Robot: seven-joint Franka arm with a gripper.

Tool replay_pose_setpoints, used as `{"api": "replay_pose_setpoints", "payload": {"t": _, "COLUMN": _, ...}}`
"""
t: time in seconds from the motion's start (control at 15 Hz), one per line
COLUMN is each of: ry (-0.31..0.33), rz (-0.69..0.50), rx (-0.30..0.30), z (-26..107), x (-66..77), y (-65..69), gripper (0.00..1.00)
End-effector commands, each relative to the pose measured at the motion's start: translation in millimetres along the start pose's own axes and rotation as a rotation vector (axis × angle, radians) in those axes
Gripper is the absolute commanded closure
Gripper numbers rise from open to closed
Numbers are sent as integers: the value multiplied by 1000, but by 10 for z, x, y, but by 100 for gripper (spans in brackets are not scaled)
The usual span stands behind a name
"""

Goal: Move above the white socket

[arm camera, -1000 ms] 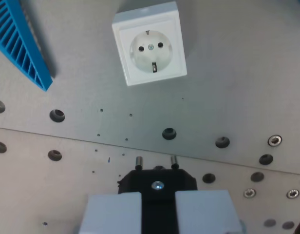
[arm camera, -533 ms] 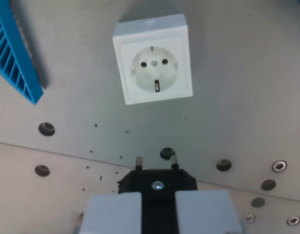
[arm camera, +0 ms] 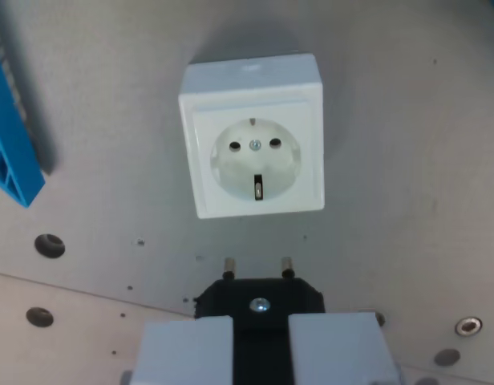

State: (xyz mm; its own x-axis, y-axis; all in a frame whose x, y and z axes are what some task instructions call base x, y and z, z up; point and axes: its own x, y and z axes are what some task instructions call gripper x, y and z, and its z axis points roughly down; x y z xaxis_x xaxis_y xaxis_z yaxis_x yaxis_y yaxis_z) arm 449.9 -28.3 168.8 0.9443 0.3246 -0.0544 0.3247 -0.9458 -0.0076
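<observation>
The socket (arm camera: pixel 253 136) now sits larger and lower, upper centre of frame, so the camera has closed in. The gripper (arm camera: pixel 261 341) grips a black plug (arm camera: pixel 259 301), nearly aligned.

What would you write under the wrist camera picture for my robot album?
Pincer holding a black plug, its two pins pointing toward the white socket on the grey table.
</observation>
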Motion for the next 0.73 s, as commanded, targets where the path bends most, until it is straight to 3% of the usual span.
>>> {"api": "replay_pose_setpoints", "payload": {"t": 0.07, "ry": 85, "rz": -74, "rx": -59, "z": 161, "x": -15, "y": -23, "gripper": 100}}
{"api": "replay_pose_setpoints", "payload": {"t": 0.47, "ry": 82, "rz": -76, "rx": -59, "z": 457, "x": 15, "y": -25, "gripper": 100}}
{"api": "replay_pose_setpoints", "payload": {"t": 0.73, "ry": 79, "rz": -73, "rx": -57, "z": 573, "x": 18, "y": -30, "gripper": 100}}
